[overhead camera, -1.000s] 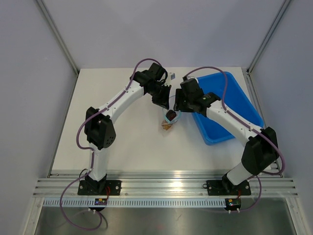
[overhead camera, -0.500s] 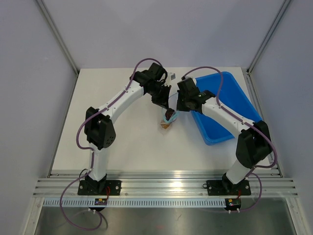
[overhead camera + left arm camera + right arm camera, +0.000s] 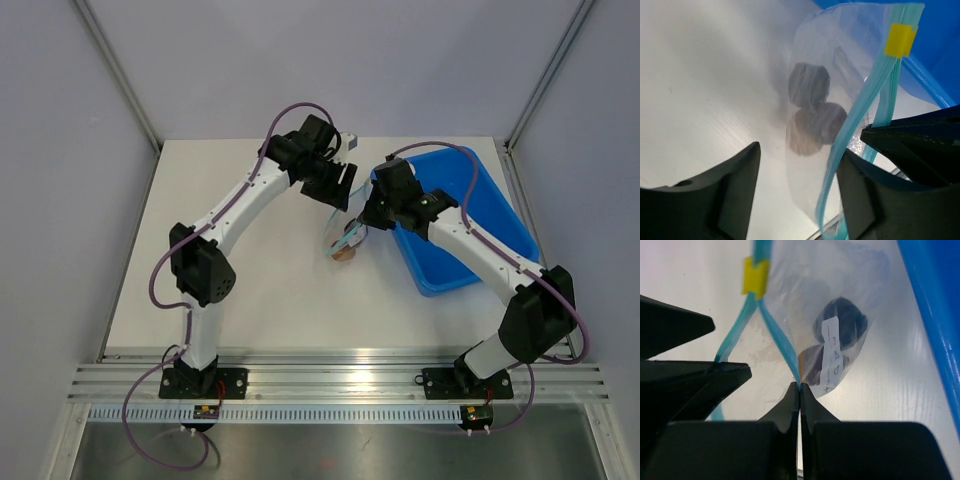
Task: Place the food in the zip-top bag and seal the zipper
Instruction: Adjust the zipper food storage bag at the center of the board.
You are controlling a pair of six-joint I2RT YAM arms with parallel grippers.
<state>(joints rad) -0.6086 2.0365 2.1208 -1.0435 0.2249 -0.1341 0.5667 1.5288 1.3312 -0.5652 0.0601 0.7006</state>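
Teal zipper (image 3: pixel 782 352) is seen pinched by the right gripper (image 3: pixel 800 387) in its wrist view alone; left gripper (image 3: pixel 800 152) is spread.

We find the widest room on the table (image 3: pixel 250 270) to the left of the zip-top bag (image 3: pixel 344 243) and on its near side. On the right the blue tray (image 3: pixel 440 285) stands close, its wall just beside the right gripper (image 3: pixel 366 217). Over the bag the left gripper (image 3: pixel 338 187) and the right one crowd together, with only a narrow gap between them. The left gripper's fingers (image 3: pixel 730 195) stand wide apart, and the zipper (image 3: pixel 860 125) runs past one of them. The right gripper's jaws pinch one zipper strip, with no room between them. The mouth gapes from there to the yellow slider (image 3: pixel 754 275).
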